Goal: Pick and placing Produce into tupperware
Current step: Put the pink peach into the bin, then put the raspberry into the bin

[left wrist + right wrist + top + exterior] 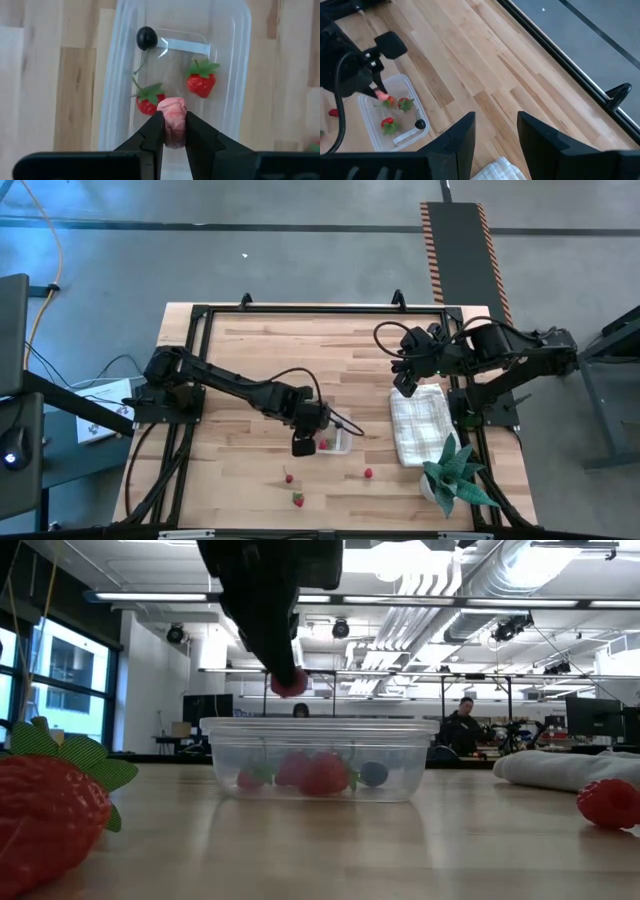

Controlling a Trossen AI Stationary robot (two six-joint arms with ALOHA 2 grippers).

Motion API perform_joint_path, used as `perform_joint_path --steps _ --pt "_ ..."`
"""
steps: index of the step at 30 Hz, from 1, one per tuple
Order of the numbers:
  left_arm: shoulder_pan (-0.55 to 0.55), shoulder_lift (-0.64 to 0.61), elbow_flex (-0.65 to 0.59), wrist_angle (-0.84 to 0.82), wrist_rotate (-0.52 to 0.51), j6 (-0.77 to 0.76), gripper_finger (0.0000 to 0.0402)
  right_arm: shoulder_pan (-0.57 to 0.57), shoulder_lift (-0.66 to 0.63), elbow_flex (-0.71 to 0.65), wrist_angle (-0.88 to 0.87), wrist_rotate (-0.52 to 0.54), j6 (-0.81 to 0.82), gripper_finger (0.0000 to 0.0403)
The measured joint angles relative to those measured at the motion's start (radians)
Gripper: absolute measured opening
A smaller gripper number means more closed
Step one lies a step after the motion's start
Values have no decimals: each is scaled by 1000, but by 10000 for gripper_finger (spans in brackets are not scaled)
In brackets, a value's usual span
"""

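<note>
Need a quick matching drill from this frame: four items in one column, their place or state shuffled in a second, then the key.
Items:
1. pinkish piece
2. dark berry
3. checked cloth
4. right gripper

Place or state:
A. lying inside the tupperware
B. open, holding nothing, above the table's right side
C. pinched in the left gripper above the tupperware
D. folded on the table beside the spiky plant

Pairs: 1-C, 2-A, 3-D, 4-B
</note>
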State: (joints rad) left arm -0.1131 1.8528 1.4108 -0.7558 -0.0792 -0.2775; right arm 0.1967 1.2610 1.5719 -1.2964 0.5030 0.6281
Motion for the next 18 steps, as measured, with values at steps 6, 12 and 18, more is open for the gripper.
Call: perform_joint_path --steps 6,12,18 --pt "0 4 -5 4 -18 -5 60 0 0 0 2 -2 0 138" --pt "0 4 -5 -2 -19 5 118 0 0 0 2 -2 0 138" --pt "2 4 -5 -1 -19 4 202 0 0 0 3 -2 4 138"
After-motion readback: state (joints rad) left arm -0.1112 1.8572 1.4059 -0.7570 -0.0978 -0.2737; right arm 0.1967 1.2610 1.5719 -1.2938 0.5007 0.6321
